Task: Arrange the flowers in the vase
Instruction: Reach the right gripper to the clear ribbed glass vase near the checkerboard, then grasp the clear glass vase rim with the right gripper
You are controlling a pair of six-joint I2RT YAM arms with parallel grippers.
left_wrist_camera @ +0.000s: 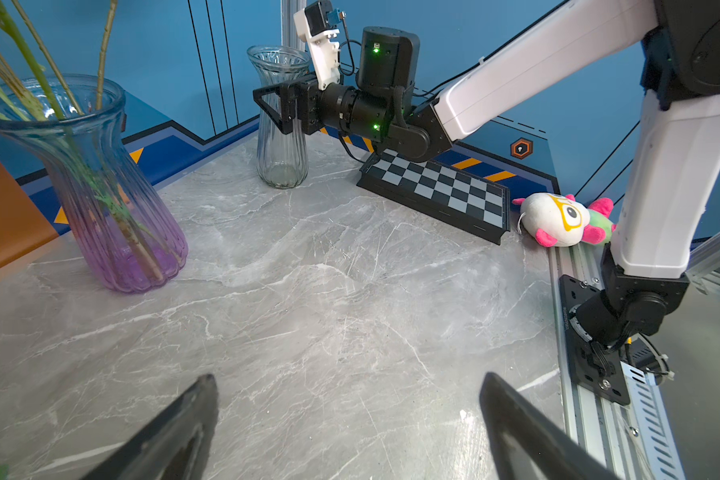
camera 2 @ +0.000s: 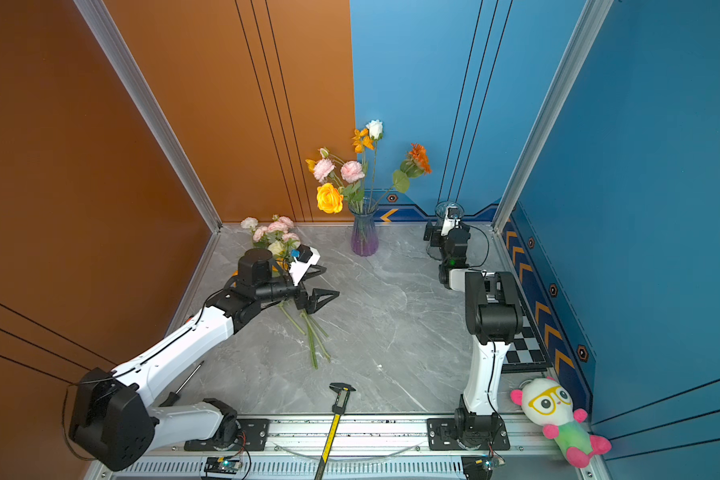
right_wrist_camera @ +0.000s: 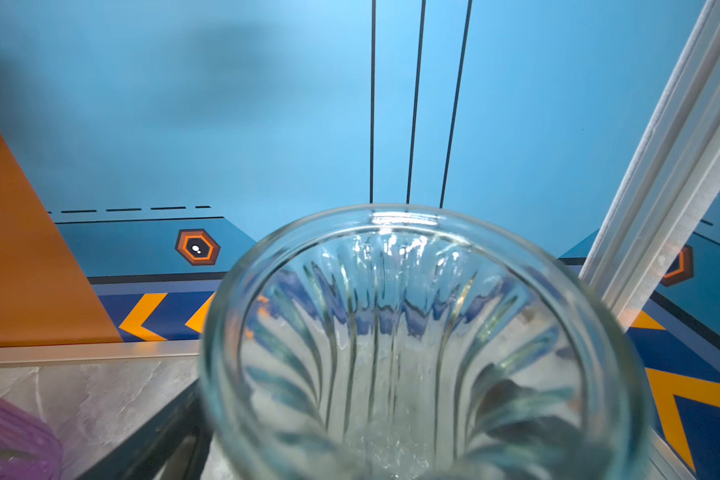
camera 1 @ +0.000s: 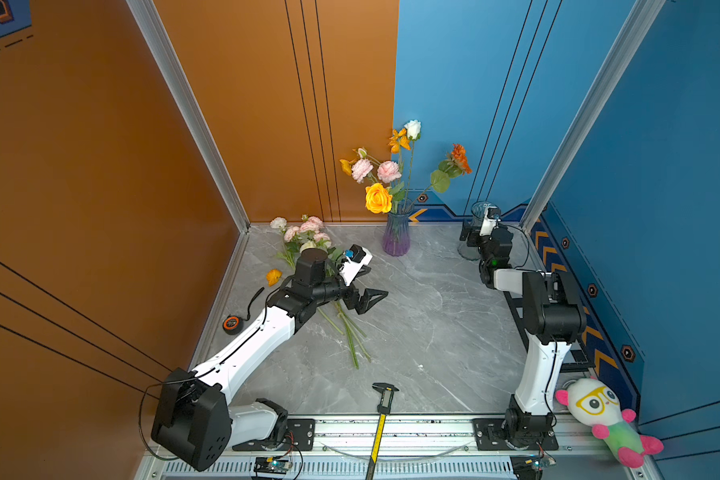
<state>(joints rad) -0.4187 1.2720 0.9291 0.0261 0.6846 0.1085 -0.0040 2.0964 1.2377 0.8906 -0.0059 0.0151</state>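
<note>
Orange wall (camera 1: 80, 166) left, blue walls (camera 1: 454, 83) behind, grey marble tabletop (camera 1: 433, 332) below.

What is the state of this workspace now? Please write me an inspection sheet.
Surface: grey marble table, no spill seen.
Job's things: flowers stand in purple vase; pink bunch and orange bloom lie by left arm; clear vase empty.
Clutter: caliper, tape measure, chessboard, plush toy.
Claws: left claw open, empty; right claw open, astride clear vase.
Cables: black cable loops at right wrist.
Surroundings: orange wall, blue wall.
</note>
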